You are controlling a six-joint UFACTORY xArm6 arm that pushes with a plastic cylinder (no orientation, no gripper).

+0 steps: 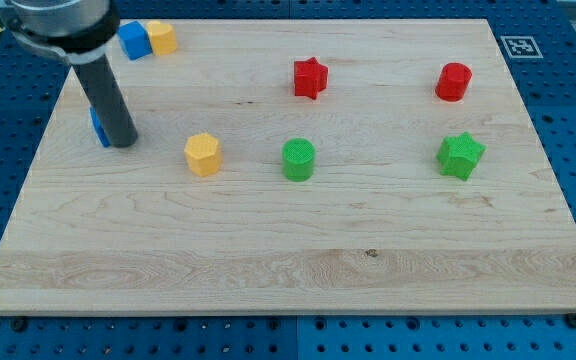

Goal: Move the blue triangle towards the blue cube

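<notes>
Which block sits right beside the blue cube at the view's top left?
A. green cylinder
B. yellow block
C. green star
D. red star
B: a yellow block sits against the right side of the blue cube, while the other blocks lie far off to the view's right.

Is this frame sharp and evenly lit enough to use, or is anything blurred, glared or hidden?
Camera view: lighting is even and soft, with short shadows under the blocks and no strong glare on the wooden board. The blocks look sharp; the rod's upper part is cut off at the top left. The rod hides most of the blue triangle, and my tip sits right beside it.
</notes>
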